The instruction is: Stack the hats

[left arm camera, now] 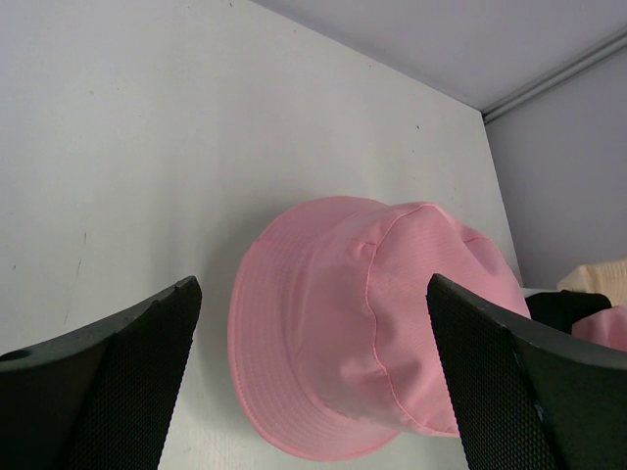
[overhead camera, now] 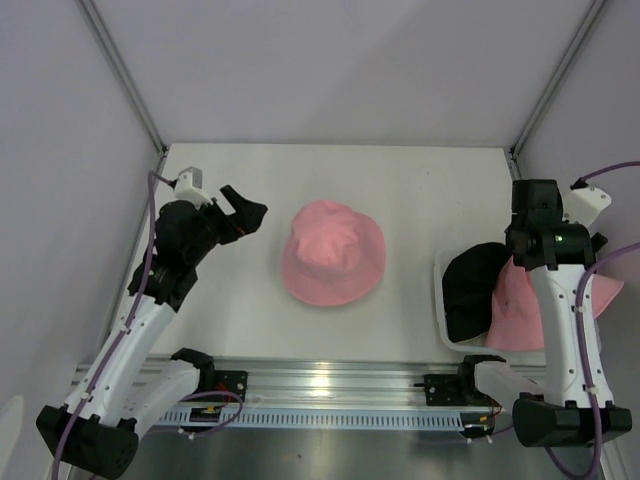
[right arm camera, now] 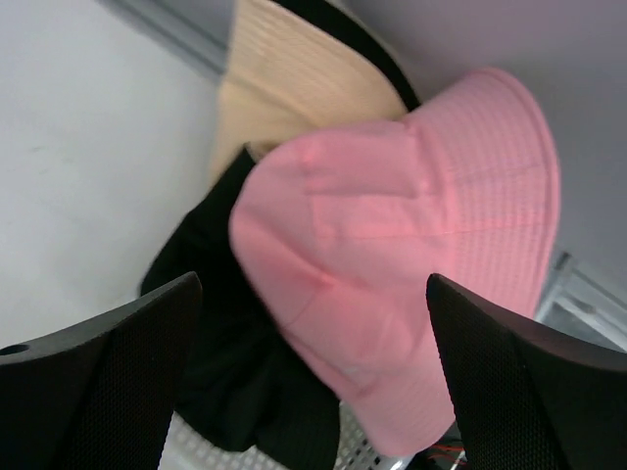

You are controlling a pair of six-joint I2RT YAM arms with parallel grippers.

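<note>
A pink hat (overhead camera: 333, 255) lies crown up in the middle of the table; it also shows in the left wrist view (left arm camera: 323, 294). My left gripper (overhead camera: 245, 212) is open and empty, raised just left of that hat, jaws wide apart (left arm camera: 313, 294). At the right, a second pink hat (overhead camera: 515, 312), a black hat (overhead camera: 468, 290) and a beige hat (right arm camera: 294, 88) lie piled in a white mesh tray (overhead camera: 441, 310). My right gripper (right arm camera: 312, 294) is open and empty, hovering above that pile, over the pink hat (right arm camera: 411, 225) and the black hat (right arm camera: 225, 343).
The tray sits at the right near edge of the table, its mesh floor (right arm camera: 196, 446) showing under the hats. White walls enclose the table on three sides. A metal rail (overhead camera: 330, 385) runs along the near edge between the arm bases.
</note>
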